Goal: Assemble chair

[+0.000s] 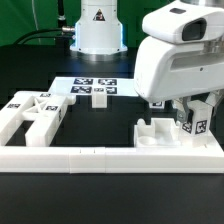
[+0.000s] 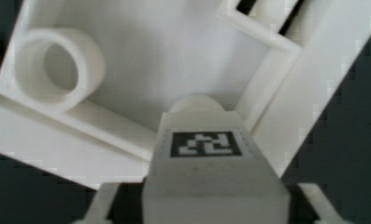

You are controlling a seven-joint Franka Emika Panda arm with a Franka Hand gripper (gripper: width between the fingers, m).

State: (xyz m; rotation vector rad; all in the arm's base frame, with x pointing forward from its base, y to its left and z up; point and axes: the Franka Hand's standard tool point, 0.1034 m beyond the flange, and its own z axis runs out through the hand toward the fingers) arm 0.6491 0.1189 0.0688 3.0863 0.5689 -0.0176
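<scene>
A square white chair post (image 2: 205, 170) with a black-and-white tag near its end stands between the fingers of my gripper (image 2: 212, 206). The jaws are closed on the post. In the exterior view the gripper (image 1: 194, 122) hangs low at the right over this tagged post (image 1: 197, 126), next to a blocky white chair part (image 1: 153, 131). More white chair pieces (image 1: 30, 114) lie at the exterior view's left. Just past the post lies a white piece with a round hole (image 2: 54, 66).
The long white L-shaped border rail (image 1: 100, 156) runs along the front of the parts. The marker board (image 1: 95, 88) lies at the back middle, in front of the arm's base (image 1: 97, 30). The table is black.
</scene>
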